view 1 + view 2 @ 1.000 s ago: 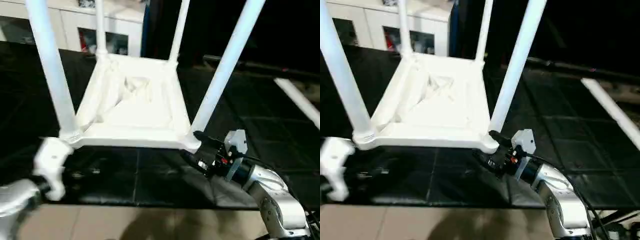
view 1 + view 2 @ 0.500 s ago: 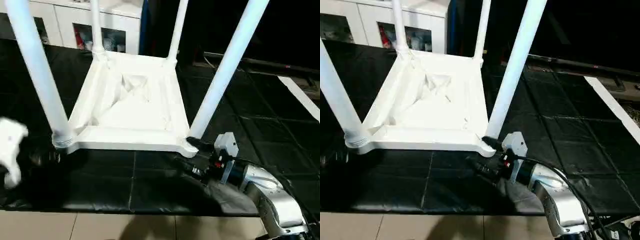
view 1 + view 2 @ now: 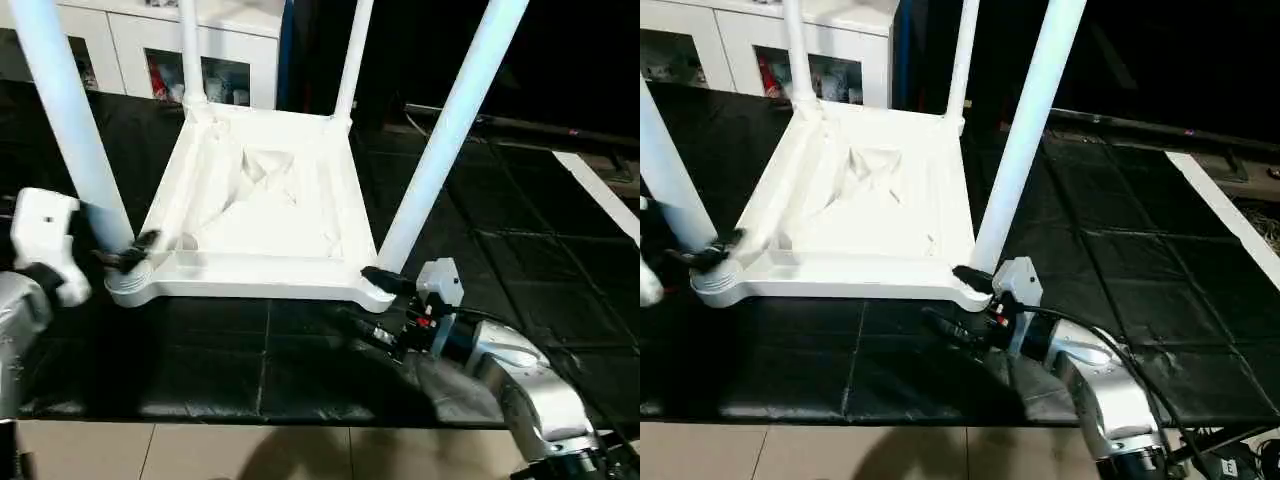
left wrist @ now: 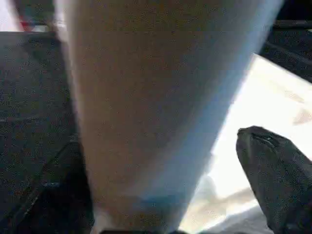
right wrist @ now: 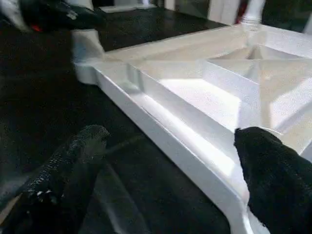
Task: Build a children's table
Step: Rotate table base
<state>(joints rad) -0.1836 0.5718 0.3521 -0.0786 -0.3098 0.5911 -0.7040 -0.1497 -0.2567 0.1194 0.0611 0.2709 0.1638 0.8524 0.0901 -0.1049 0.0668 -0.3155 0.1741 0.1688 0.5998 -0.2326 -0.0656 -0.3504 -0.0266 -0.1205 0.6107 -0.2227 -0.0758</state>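
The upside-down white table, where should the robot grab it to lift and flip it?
Probably by the two near legs, low down by the corner sockets, each gripper coming in from its own outer side. The table lies top-down with all four legs up; the legs are round, and slim enough for open jaws.

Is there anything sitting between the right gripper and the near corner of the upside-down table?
Nothing visible. The right gripper is open at the near right corner of the children's table, one finger above the edge, one below over the black mat.

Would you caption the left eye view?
Upturned children's table, four legs up; open left gripper and open right gripper at near corners.
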